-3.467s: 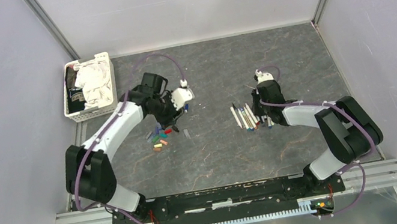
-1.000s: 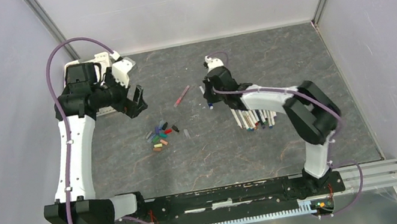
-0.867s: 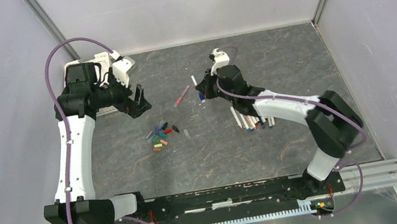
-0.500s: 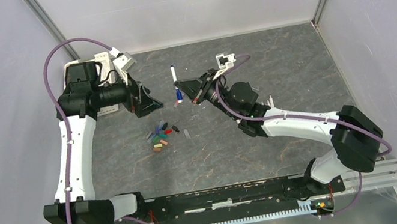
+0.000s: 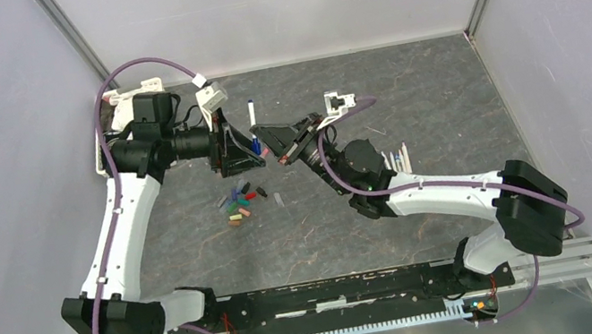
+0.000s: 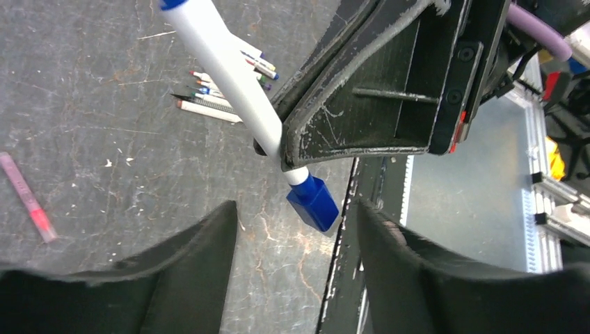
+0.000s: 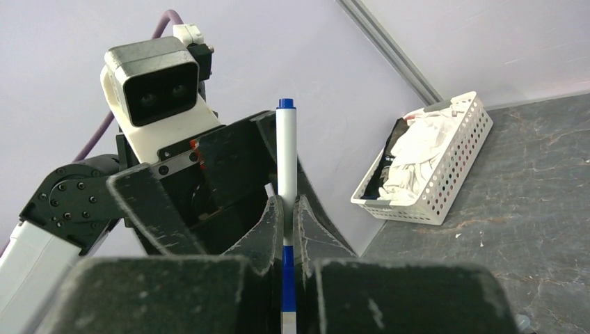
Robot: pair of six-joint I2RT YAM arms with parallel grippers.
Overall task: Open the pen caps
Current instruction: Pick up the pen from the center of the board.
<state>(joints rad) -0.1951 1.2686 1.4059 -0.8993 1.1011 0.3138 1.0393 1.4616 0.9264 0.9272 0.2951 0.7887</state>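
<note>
My right gripper (image 5: 262,135) is shut on a white-barrelled pen (image 5: 252,120) and holds it in the air, upright in the right wrist view (image 7: 286,160). Its blue cap (image 6: 312,202) sticks out below the right fingers (image 6: 362,118). My left gripper (image 6: 292,236) is open, its jaws on either side just short of the blue cap and not touching it. In the top view the left gripper (image 5: 240,147) faces the right one. A pile of loose pen caps (image 5: 239,202) in mixed colours lies on the table below them.
A row of white pens (image 6: 222,83) lies on the dark table, partly hidden by the right arm in the top view (image 5: 400,155). A pink pen (image 6: 26,200) lies alone. A white basket (image 7: 431,167) with cloths stands at the back left.
My right gripper lifted a blue-capped pen from the row and carried it left and up. My left gripper rose and turned to face it, open.
</note>
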